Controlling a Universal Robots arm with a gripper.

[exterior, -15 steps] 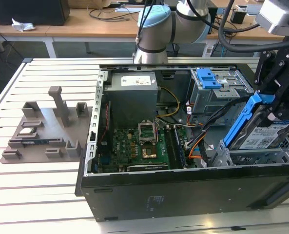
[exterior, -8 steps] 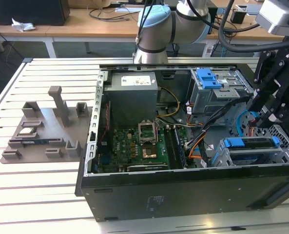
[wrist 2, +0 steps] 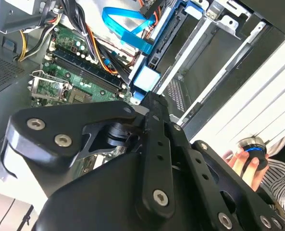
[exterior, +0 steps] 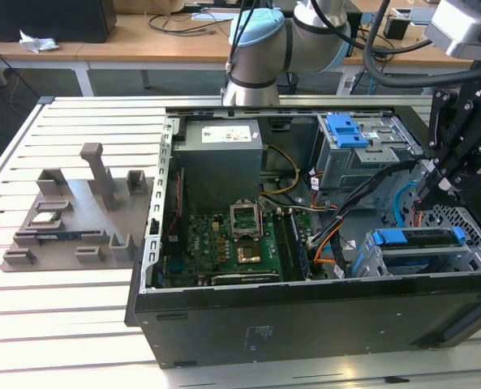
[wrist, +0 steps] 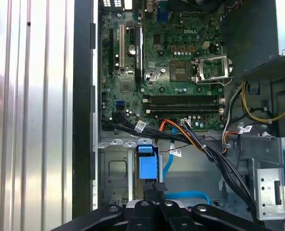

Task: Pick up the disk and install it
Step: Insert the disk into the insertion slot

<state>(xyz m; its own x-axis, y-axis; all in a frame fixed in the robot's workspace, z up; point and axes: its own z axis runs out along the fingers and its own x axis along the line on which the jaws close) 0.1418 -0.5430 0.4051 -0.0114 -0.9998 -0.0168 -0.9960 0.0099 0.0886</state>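
While the disk [exterior: 417,240] sits in its cage [exterior: 363,261] at 4 o'clock in the exterior view, your gripper [exterior: 431,193] hovers close above at 3 o'clock | nearly shut, holding nothing | risk: you snag the cables [exterior: 368,186] beyond, or tilt the disk and jam it.

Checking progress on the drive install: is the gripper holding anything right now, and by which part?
No. The gripper hangs close over the blue bracket end of the disk, but it isn't gripping it.
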